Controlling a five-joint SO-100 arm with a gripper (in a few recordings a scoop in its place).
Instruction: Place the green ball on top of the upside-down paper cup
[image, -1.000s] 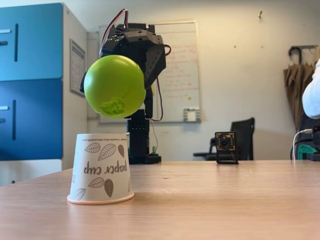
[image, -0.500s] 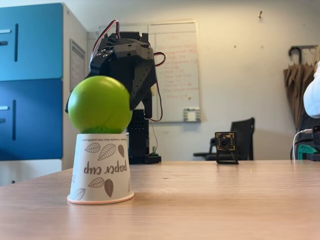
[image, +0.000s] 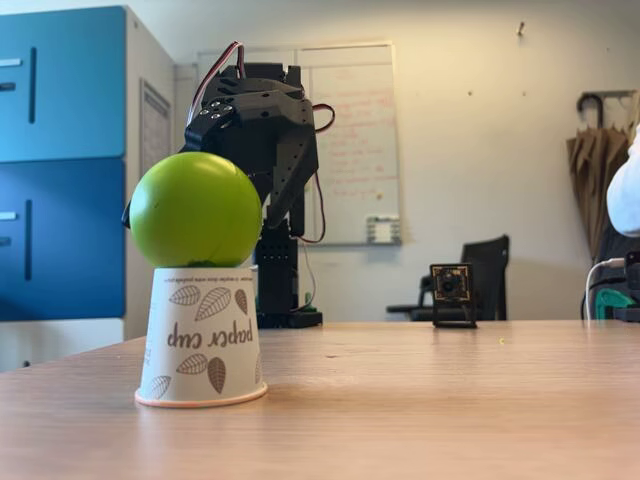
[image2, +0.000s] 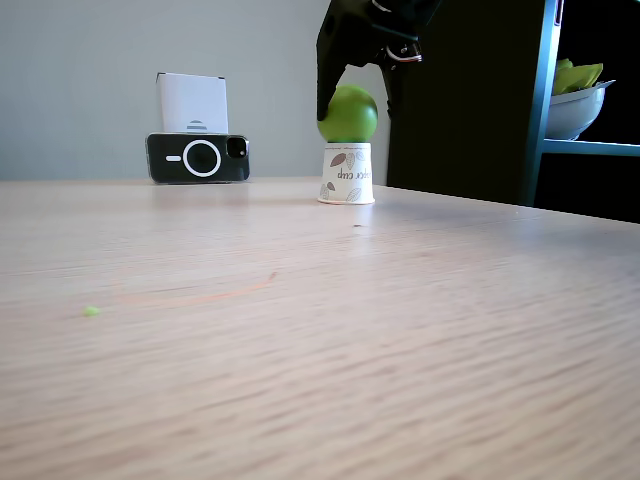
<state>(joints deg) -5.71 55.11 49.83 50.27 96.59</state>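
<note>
A wooden table (image: 450, 400) with light brown grain is seen across the lower half of both fixed views. An upside-down paper cup (image: 201, 336) is stood on it with its rolled rim flat on the wood, at the lower left of one fixed view and just right of the upper middle in the other (image2: 347, 174). A small black camera on a stand (image: 452, 295) is set on the far edge of the table, right of the middle. A black phone (image2: 198, 158) is propped on its long side at the upper left, far back on the table. A tiny green crumb (image2: 91, 311) is seen on the wood at the left.
</note>
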